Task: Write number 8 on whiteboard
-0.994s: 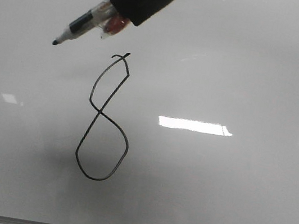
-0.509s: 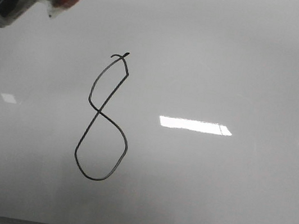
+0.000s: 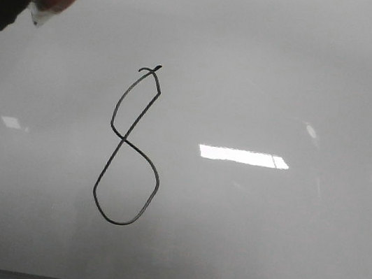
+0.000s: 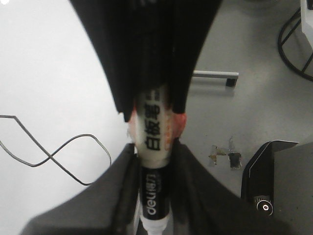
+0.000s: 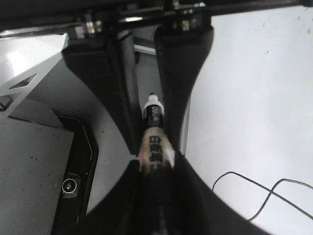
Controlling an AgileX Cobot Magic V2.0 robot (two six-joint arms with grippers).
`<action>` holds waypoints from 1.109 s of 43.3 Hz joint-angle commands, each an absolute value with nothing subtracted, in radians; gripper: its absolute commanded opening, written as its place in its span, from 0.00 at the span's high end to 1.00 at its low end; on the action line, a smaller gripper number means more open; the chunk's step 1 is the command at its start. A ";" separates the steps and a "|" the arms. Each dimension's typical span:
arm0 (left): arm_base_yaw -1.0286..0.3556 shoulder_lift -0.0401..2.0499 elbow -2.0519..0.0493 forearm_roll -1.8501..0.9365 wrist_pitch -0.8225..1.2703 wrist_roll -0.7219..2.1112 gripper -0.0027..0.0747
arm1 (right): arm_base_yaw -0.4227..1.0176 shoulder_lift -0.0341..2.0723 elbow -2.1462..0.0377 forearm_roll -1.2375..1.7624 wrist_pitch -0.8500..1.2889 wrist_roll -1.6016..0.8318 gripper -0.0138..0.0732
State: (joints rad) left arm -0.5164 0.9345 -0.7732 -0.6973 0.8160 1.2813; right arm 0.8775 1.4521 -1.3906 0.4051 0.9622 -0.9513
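The number 8 [image 3: 132, 146] stood finished near the middle-left of the whiteboard [image 3: 288, 78], a slanted black figure with a small tick on top and a larger lower loop. Both pincers were clenched on one marker [image 4: 154, 161]: the left pincer [image 4: 155, 147] gripped its labelled barrel, and the right pincer [image 5: 152, 128] closed on the same pen from the other end, well off to the board's upper left edge. The chief risk, as I judged it, lay in this handover: if one pincer let go before the other held firmly, the marker could drop and streak fresh ink across the drawn figure.
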 commanded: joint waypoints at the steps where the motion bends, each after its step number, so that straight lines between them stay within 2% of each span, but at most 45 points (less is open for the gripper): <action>1: -0.522 0.930 -0.809 -0.740 0.778 1.273 0.91 | 0.881 1.412 -1.427 0.433 0.915 -0.959 0.89; 3: -0.522 0.930 -0.809 -0.740 0.779 1.273 0.95 | 0.881 1.412 -1.427 0.433 0.908 -0.959 0.84; 6: -0.522 0.930 -0.809 -0.740 0.781 1.273 0.99 | 0.881 1.412 -1.427 0.433 0.892 -0.958 0.70; 12: -0.522 0.930 -0.809 -0.729 0.777 1.249 0.99 | 0.870 1.402 -1.427 0.433 0.848 -0.908 0.31; 15: -0.516 0.932 -0.809 -0.675 0.756 1.173 0.99 | 0.845 1.384 -1.427 0.428 0.824 -0.888 0.23; 24: -0.402 0.937 -0.809 -0.523 0.648 0.883 0.99 | 0.653 1.261 -1.374 0.427 0.825 -0.784 0.23; 29: -0.281 0.937 -0.809 -0.523 0.574 0.718 0.99 | 0.545 1.138 -1.246 0.427 0.771 -0.703 0.28; 39: -0.060 0.937 -0.712 -0.579 0.367 0.624 0.99 | 0.331 0.809 -0.869 0.427 0.543 -0.440 0.48; 48: -0.044 0.937 -0.521 -0.715 0.082 0.624 0.99 | 0.254 0.470 -0.527 0.427 0.356 -0.412 0.71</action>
State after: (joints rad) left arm -0.0379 0.9446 -0.5404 -0.6375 0.2520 0.6329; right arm 0.2689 0.5622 -0.5874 0.4037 0.4951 -0.4218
